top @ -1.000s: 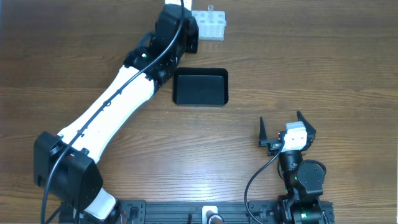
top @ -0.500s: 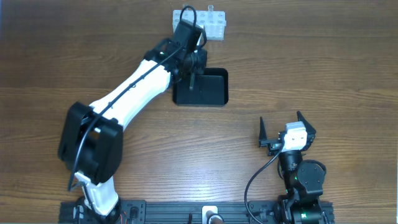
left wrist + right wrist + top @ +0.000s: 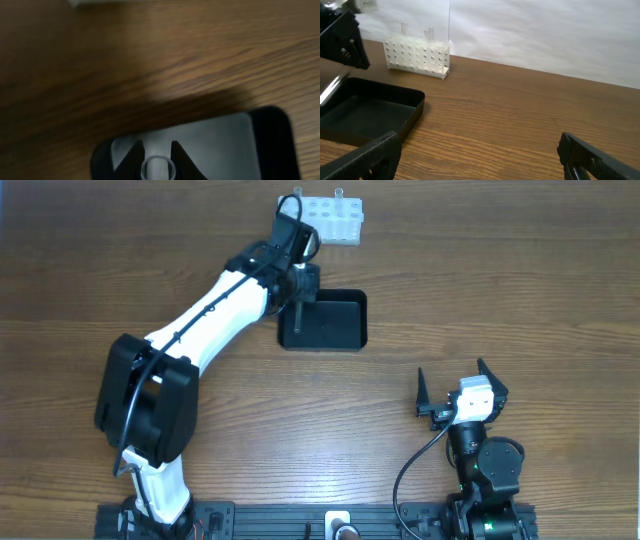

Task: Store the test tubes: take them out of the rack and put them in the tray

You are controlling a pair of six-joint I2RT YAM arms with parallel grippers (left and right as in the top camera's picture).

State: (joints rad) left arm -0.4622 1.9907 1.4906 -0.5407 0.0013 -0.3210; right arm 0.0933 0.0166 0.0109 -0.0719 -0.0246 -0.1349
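The white rack [image 3: 335, 220] stands at the far edge of the table with two clear test tubes [image 3: 429, 33] upright in it. In front of it lies the black tray [image 3: 335, 325]. My left gripper [image 3: 297, 295] hangs over the tray's left part, shut on a test tube [image 3: 297, 314] that points down into the tray. In the left wrist view the tube's round mouth [image 3: 157, 167] sits between the fingers [image 3: 134, 156], with the tray floor [image 3: 210, 142] below. My right gripper [image 3: 460, 388] stands open near the table's front right, holding nothing.
Bare wooden tabletop lies all around the tray and rack. A white wall [image 3: 545, 30] rises behind the rack. The left arm's white link [image 3: 210, 310] stretches diagonally across the left half of the table.
The left gripper has come away from the rack with a tube and now hangs over the tray's left part. The right arm has not moved.
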